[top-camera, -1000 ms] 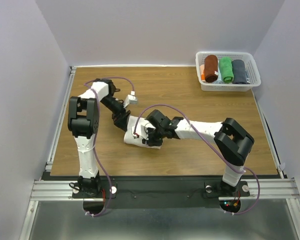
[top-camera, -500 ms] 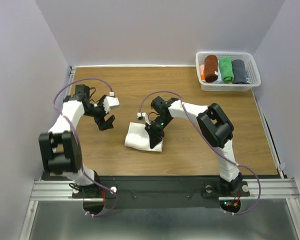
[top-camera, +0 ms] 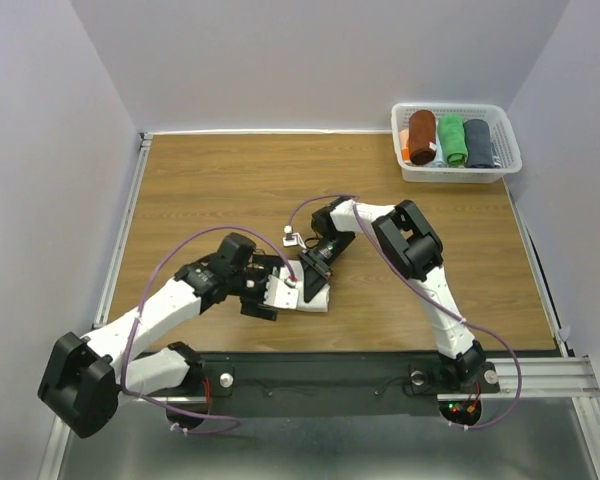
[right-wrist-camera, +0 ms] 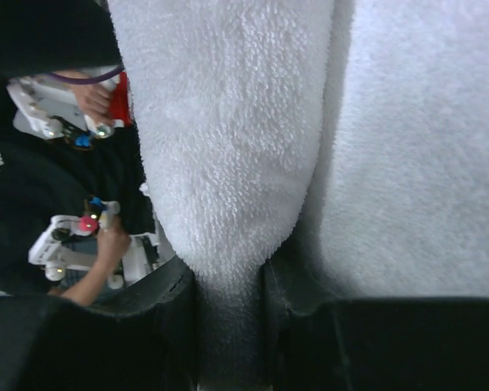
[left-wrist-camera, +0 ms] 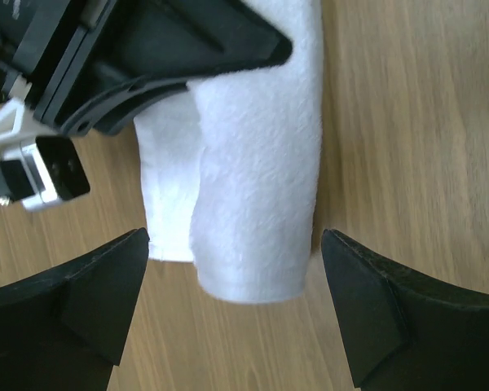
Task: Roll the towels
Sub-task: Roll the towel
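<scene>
Top external view: white towel (top-camera: 305, 296) caught between both arms

The white towel is seen partly rolled on the wooden table (top-camera: 200, 190), toward its near edge. A fold of it is clamped between the closed fingers of the right gripper (right-wrist-camera: 228, 301). The left gripper (left-wrist-camera: 232, 285) is held spread wide, its fingers (left-wrist-camera: 81, 301) set on either side of the roll's end without touching it. The slate blue-grey towel (top-camera: 477, 143) is lodged, rolled, in the white basket (top-camera: 450, 172) at the far right corner, beside a green towel (top-camera: 452, 138) and a rust-brown towel (top-camera: 421, 136).
</scene>
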You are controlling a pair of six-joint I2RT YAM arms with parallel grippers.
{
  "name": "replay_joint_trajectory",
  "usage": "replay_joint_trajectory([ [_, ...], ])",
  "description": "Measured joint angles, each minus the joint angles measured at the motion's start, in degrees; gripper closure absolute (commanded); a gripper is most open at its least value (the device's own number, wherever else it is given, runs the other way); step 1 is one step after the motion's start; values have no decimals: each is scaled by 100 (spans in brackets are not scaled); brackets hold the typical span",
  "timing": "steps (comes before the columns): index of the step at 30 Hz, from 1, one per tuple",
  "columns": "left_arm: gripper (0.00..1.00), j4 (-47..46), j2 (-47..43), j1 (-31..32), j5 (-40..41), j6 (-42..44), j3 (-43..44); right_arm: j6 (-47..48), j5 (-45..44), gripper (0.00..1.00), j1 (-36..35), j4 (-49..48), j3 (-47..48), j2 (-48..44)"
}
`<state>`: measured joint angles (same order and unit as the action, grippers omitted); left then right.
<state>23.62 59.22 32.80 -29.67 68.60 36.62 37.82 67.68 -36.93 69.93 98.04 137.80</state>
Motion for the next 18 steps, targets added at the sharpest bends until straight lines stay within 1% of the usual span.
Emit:
replay_joint_trajectory([
  [5, 1, -1010, 186, 951, 774, -474, -466, 223, 208, 99, 109, 365, 15, 221],
  [10, 2, -1703, 667, 1416, 1329, -691, -706, 385, 240, 99, 122, 501, 17, 249],
  [12, 10, -1884, 855, 1526, 1521, -721, -767, 420, 240, 98, 122, 525, 17, 249],
  [13, 22, -1950, 962, 1572, 1600, -743, -789, 437, 240, 98, 125, 531, 17, 249],
  [15, 39, -2140, 1121, 1624, 1700, -791, -785, 459, 238, 96, 122, 564, 20, 249],
  [16, 50, -2234, 1211, 1633, 1762, -804, -778, 463, 236, 95, 125, 581, 20, 249],
  [18, 56, -2277, 1392, 1635, 1797, -826, -684, 466, 208, 88, 125, 597, 20, 249],
])
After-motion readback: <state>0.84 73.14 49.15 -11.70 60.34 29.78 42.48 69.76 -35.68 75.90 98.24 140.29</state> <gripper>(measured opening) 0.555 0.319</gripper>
